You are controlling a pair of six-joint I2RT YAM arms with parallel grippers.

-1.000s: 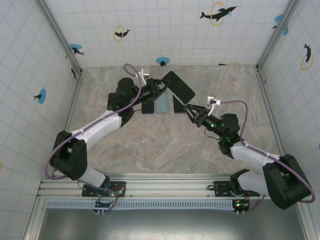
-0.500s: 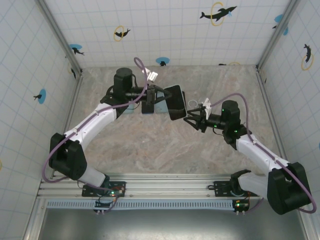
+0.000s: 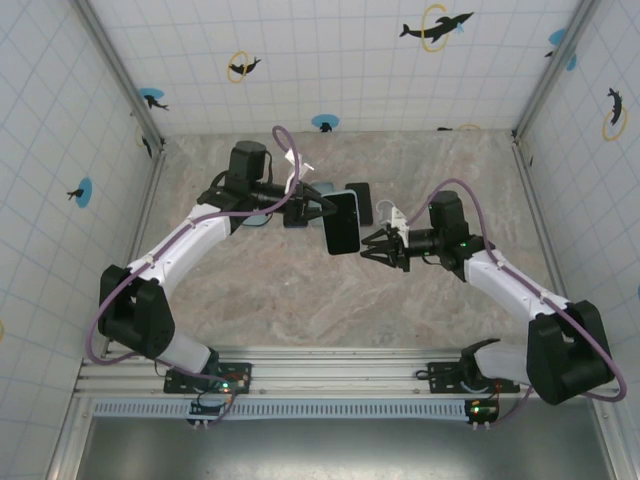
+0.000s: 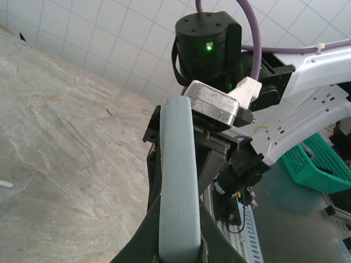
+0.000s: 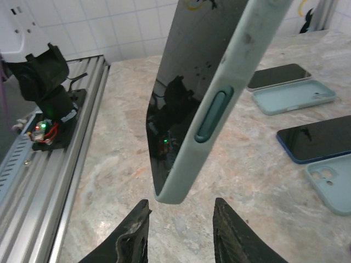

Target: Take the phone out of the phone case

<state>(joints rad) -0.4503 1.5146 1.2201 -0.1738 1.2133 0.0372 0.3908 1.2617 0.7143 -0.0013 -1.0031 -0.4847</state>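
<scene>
Since the earlier frame the left arm has swung its load from the upper middle of the overhead picture down toward the centre. The right arm has turned to point leftward at it.

The left pincer (image 3: 312, 211) is clamped on the black glass-fronted phone (image 5: 181, 82), which sits in its pale green silicone case (image 5: 233, 71). In the left wrist view the dark fingers squeeze both sides of the case edge at the bottom of the frame. The cased phone hangs in the air above the marbled stone-look desk (image 3: 300, 310), tilted, with its side edge toward the right arm.

The right pincer (image 5: 181, 205) has its jaws apart, one to each side of the phone's lower corner. We see a gap on both sides, so it touches nothing yet.

At the right of the right wrist picture two more dark phones lie flat on the desk. Two empty pale green cases (image 5: 293, 97) lie beside them.

We judge the first risk to be a bite across glass and case together. With both pincers then pinching phone and case together, pulling apart would free nothing. It might drag the lot out of the left hold, which covers one end only.

A bite on glass alone could slide off, as the surface looks slick. If the case lip peels while nothing grips the phone itself, the phone would drop to the desk.

The long side button (image 5: 211, 116) lies up the edge, and a squeeze there would be wasted.
</scene>
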